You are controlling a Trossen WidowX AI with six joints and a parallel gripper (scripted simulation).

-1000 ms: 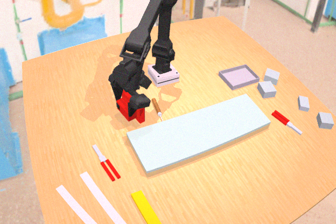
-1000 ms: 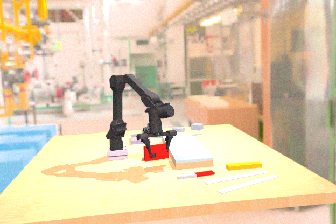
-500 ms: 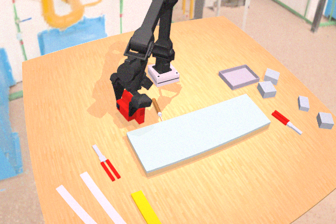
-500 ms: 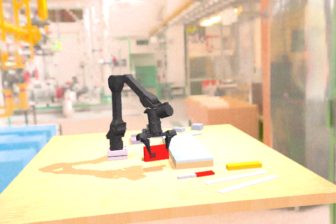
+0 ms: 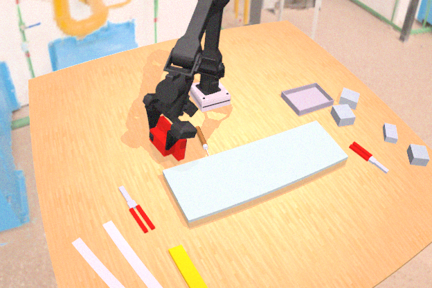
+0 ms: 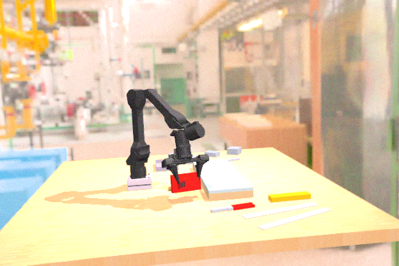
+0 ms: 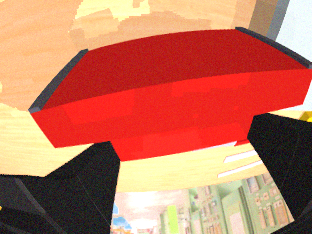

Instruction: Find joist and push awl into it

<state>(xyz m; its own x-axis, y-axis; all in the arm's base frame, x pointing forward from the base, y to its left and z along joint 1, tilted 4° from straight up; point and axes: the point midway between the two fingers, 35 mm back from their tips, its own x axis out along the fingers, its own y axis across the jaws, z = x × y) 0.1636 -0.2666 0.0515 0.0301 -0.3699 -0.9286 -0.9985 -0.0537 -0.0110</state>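
My gripper (image 5: 160,136) (image 6: 189,180) (image 7: 182,127) is shut on the red stud finder (image 5: 179,150) (image 6: 190,187) (image 7: 175,95), with one finger at each side. It holds the stud finder low over the table, just off the near-left end of the pale blue floor panel (image 5: 254,169) (image 6: 227,176). The awl (image 5: 201,136) lies on the table beside the stud finder, its orange-brown handle toward the arm's base and its thin tip by the panel's edge. The shallow lilac tray (image 5: 316,107) stands beyond the panel. The joist is hidden.
Several grey blocks (image 5: 343,115) stand right of the tray. Red-handled tools lie at both ends of the panel, one (image 5: 361,151) to the right and one (image 5: 142,217) (image 6: 243,206) to the left. White strips (image 5: 131,251) and a yellow bar (image 5: 187,265) (image 6: 289,196) lie in front.
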